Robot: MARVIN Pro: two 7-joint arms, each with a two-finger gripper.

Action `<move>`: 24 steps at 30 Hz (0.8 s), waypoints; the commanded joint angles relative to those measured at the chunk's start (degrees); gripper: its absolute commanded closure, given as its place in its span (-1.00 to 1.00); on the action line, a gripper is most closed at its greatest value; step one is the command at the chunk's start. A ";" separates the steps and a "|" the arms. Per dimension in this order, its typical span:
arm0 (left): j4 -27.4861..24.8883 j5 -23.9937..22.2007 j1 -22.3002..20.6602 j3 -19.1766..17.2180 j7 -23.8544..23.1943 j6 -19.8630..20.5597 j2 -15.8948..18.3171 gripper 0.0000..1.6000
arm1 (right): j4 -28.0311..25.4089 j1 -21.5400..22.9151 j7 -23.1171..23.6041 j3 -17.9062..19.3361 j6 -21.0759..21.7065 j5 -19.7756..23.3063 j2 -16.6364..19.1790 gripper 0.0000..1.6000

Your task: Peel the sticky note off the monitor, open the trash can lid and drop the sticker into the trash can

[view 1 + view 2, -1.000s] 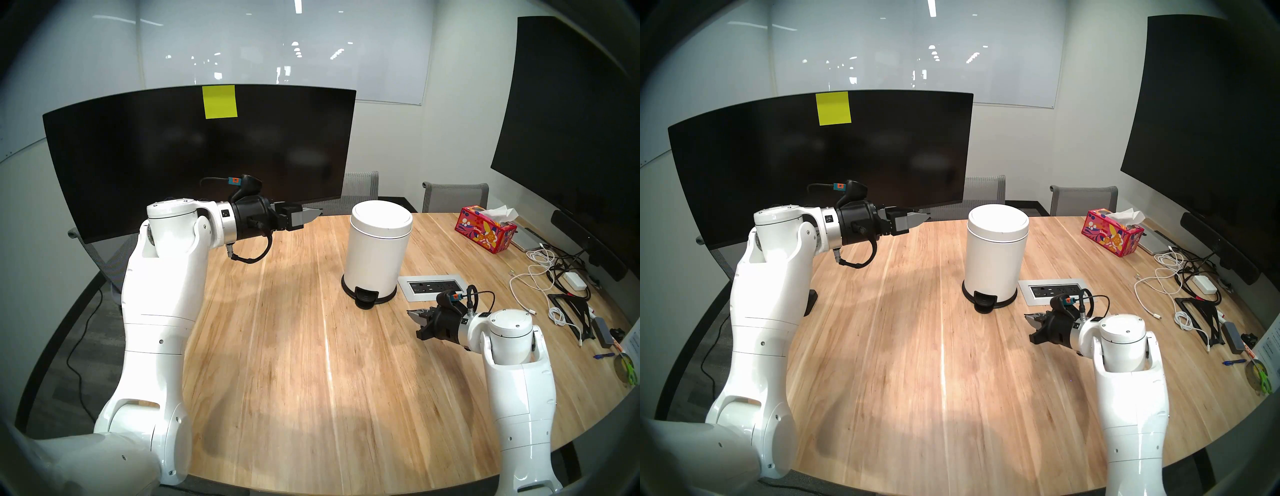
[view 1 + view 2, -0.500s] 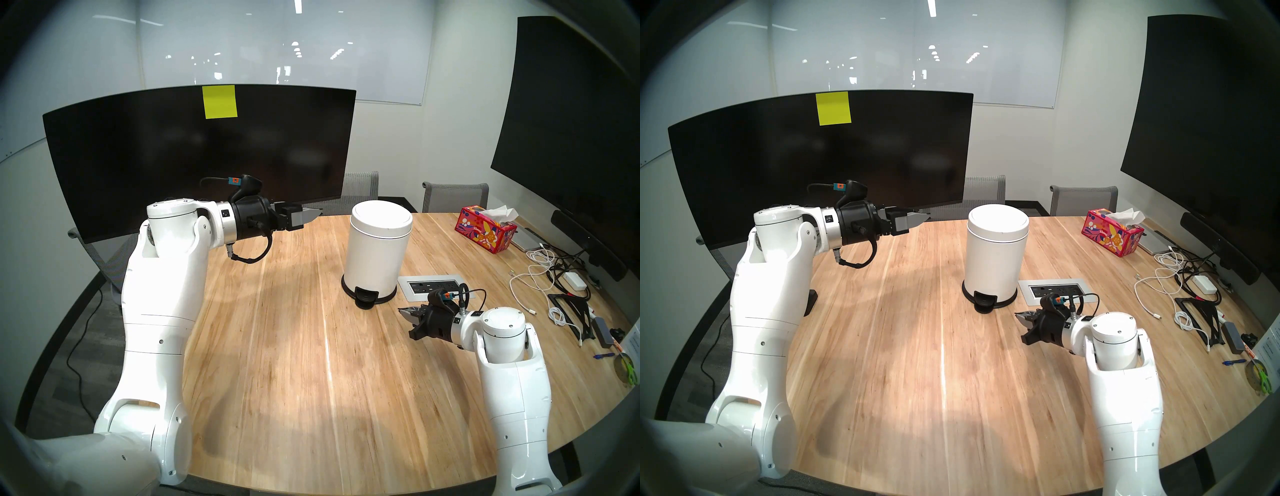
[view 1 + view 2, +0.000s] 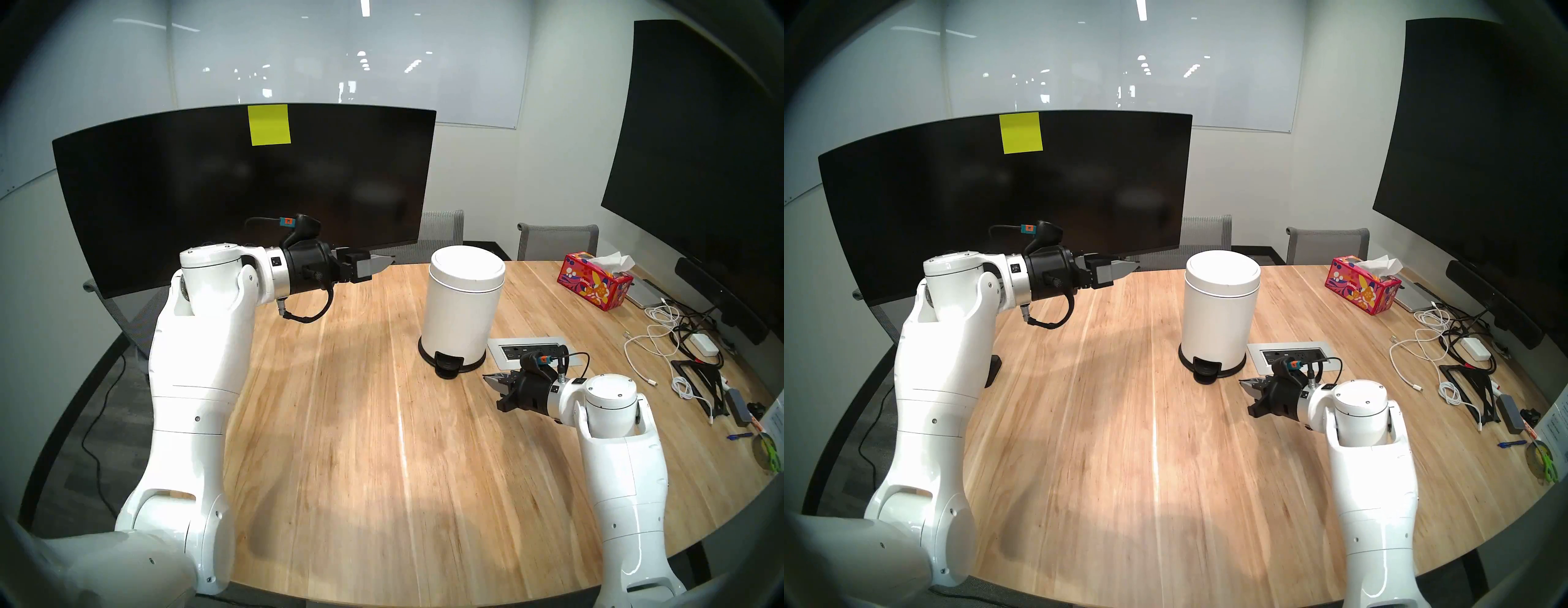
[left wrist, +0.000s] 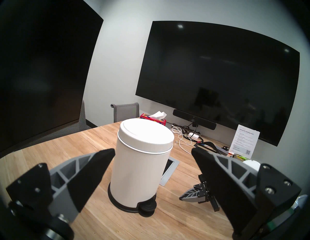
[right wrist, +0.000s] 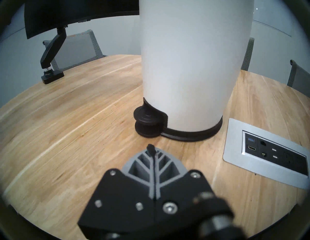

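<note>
Landmark: the bin (image 3: 460, 310), upright on the table (image 3: 360, 424), lid (image 3: 468, 269) down.

Far left of the bin and behind it stands the monitor (image 3: 237, 199). The note (image 3: 269, 125) is stuck flat at its top edge, well above and left of the bin.

Left of the bin, about level with its lid, hangs the left gripper (image 4: 151, 160). Its fingers (image 4: 94, 169) are spread wide with nothing between them; the wrist view looks through the gap at the bin.

At the bin's front foot sits the black pedal (image 5: 147, 122).

Just right of the pedal and nearer the robot, the right gripper (image 5: 151, 150) hangs low over the table, fingers pressed together on nothing. It appears clear of the pedal, though the wrist view is blurred.

Right of the bin's base, a socket plate (image 3: 532, 350) is set into the table.
</note>
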 commanded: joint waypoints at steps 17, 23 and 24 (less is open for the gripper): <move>-0.62 -0.09 -0.71 0.05 -0.10 -0.01 -0.06 -1.00 | 1.89 5.46 -2.58 -2.97 -1.39 -1.03 -1.36 1.00; -0.62 -0.09 -0.71 0.05 -0.10 0.00 -0.07 -1.00 | 1.84 5.64 -3.25 -3.54 -1.10 -1.42 -1.59 1.00; -0.62 -0.08 -0.71 0.05 -0.10 0.00 -0.07 -1.00 | 1.91 5.70 -3.35 -3.62 -1.09 -1.50 -1.62 1.00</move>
